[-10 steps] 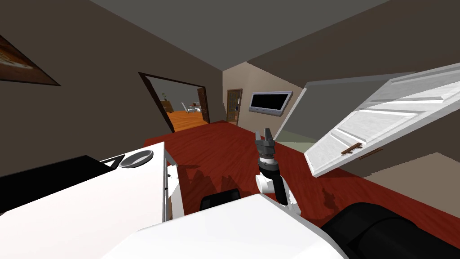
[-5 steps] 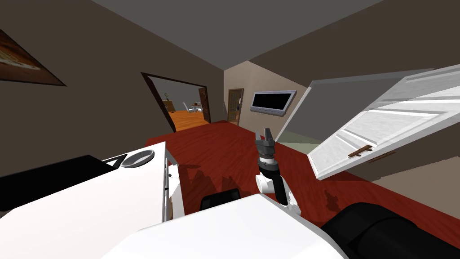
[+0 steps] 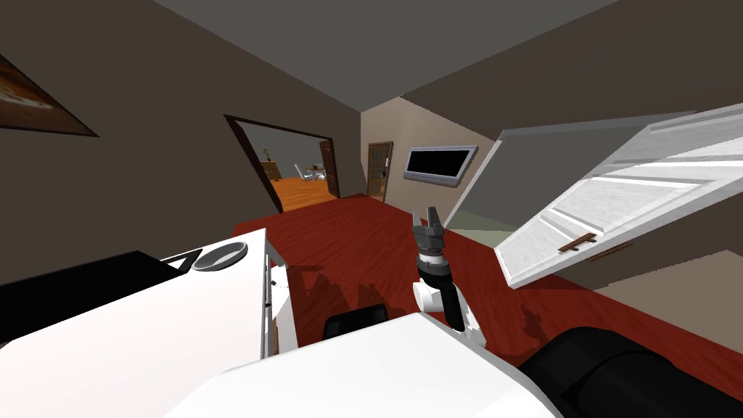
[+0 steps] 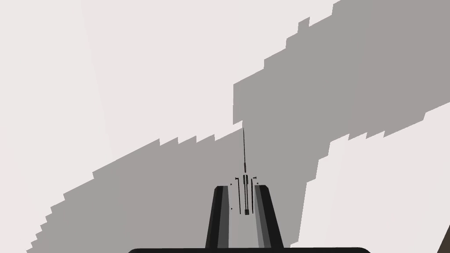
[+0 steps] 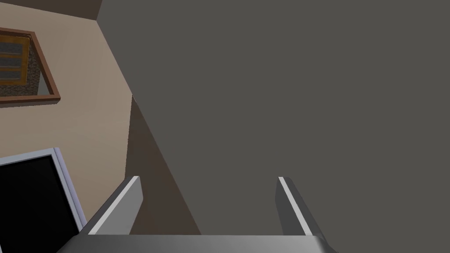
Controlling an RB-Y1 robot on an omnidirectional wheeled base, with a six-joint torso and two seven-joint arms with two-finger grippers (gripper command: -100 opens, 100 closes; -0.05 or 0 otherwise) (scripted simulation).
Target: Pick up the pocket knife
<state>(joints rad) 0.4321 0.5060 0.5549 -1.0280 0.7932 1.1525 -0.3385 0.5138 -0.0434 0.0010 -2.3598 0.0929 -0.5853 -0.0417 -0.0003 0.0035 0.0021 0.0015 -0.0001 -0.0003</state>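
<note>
White and flat, the bench (image 4: 132, 66) lies under my left claw (image 4: 241, 186), crossed by a broad grey shadow. The claw's two fingers stand drawn close together with a thin dark sliver upright between them, its fine tip reaching past the fingertips. I take that sliver to be the pocket knife (image 4: 244, 167), seen edge-on (it is too slight for me to be sure of more). By my reading the knife is clamped in the left claw above the bench, not lying on it. Very little has changed in the last second. The whole head view slides a touch one way and comes back, with the white door (image 3: 617, 196) and the far doorway shifting together; that is my own head or base swaying, no move of theirs. My right claw (image 3: 428, 216) keeps its place, raised over the red floor (image 3: 348, 239) ahead of me, its fingers wide apart and holding nothing. The grey bowl (image 3: 221, 255) sits where it was near the bench's far corner. For the task, this means the grip looks made and undisturbed. What is left, as I judge it, is to carry the knife clear of the bench without easing the fingers, since so thin a thing could twist or slip between flat blades.
</note>
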